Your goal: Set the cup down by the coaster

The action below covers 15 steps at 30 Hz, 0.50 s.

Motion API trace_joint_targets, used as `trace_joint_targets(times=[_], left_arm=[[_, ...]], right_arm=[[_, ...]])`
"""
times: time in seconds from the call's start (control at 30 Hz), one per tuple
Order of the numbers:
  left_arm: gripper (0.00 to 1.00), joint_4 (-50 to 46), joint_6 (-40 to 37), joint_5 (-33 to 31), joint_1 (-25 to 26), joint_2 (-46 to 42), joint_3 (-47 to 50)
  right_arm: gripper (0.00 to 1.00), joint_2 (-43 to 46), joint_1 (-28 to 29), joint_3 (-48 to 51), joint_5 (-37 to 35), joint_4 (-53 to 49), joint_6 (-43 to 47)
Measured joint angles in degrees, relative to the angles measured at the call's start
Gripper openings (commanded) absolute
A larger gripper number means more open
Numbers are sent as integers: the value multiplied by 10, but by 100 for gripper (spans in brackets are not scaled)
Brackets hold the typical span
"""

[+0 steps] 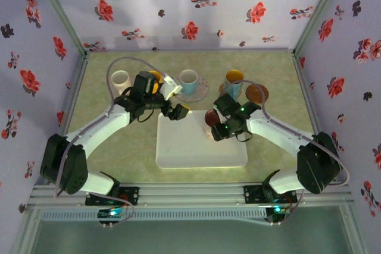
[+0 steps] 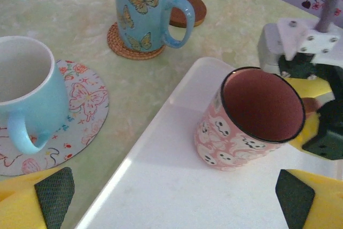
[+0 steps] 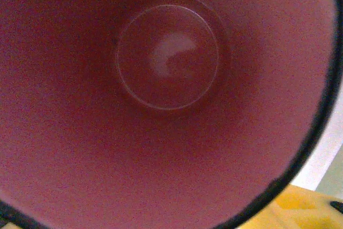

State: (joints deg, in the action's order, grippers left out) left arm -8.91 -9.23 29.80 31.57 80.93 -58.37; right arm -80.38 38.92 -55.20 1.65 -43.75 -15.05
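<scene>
The pink cup (image 1: 211,116) with white ghost faces and a dark red inside stands on the right part of the white tray (image 1: 199,150); in the left wrist view the cup (image 2: 241,132) is just ahead. My right gripper (image 1: 218,124) is at the cup's right side, its yellow fingers (image 2: 312,127) close against the wall. The right wrist camera looks straight down into the cup (image 3: 166,63), with a yellow finger (image 3: 292,205) outside the rim. A bare brown coaster (image 1: 256,93) (image 2: 187,8) lies at the back right. My left gripper (image 1: 178,111) (image 2: 174,197) hangs open over the tray's left corner, holding nothing.
A butterfly mug (image 1: 233,82) (image 2: 144,4) stands on a woven coaster (image 2: 134,49) next to the brown one. A light blue cup (image 1: 189,80) (image 2: 29,89) sits on a floral coaster (image 2: 80,111). A white cup (image 1: 120,80) stands at the back left. Flowered walls close in three sides.
</scene>
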Motion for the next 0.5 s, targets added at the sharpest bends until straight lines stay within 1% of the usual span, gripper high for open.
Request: trace_joint_targets(times=[0.4, 0.5], left_arm=[[100, -47, -26, 26, 9, -25, 15], [100, -59, -33, 29, 11, -29, 20]], right_arm=[[44, -8, 0, 0, 0, 13, 0], [39, -9, 0, 0, -2, 15, -1]])
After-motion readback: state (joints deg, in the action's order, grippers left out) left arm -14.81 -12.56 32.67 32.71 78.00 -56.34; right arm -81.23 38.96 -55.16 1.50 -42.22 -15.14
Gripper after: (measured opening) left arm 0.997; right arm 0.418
